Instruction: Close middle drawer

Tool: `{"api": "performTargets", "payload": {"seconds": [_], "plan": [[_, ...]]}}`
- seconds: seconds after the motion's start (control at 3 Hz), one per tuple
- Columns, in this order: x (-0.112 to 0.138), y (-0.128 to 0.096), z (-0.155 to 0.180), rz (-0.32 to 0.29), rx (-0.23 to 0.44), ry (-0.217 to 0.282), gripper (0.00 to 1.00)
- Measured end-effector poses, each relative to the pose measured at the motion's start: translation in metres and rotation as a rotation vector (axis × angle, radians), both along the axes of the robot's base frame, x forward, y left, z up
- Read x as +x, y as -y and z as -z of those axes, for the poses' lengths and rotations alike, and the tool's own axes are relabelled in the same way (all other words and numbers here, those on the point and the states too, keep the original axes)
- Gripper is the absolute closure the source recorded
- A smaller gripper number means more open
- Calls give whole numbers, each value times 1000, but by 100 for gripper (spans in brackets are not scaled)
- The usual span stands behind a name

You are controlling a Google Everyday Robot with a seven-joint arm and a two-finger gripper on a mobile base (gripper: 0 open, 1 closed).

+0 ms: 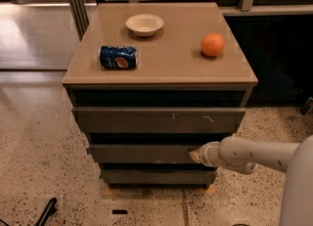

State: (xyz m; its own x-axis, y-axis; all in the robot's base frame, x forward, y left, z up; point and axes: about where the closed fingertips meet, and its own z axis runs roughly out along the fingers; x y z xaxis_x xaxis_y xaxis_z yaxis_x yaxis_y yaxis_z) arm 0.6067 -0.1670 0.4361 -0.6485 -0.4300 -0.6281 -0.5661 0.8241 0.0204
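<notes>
Gripper [194,155] tip against right part of middle drawer [142,153] front, low in cabinet [161,76]; released or clenched, cannot tell. Drawer looks nearly shut. Push straight toward far side, level, steady; off-centre contact may skew it.

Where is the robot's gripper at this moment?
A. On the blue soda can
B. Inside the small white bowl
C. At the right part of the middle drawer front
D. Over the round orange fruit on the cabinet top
C: the gripper sits at the right part of the front of the grey-brown wooden middle drawer, well below the tan cabinet top.
</notes>
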Motion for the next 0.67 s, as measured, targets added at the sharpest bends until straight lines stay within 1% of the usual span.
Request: {"api": "performTargets", "payload": {"seconds": [0.33,0.67], "plan": [[-3,0,0,0,0,0,100],[-27,11,12,108,73,-41,100]]}}
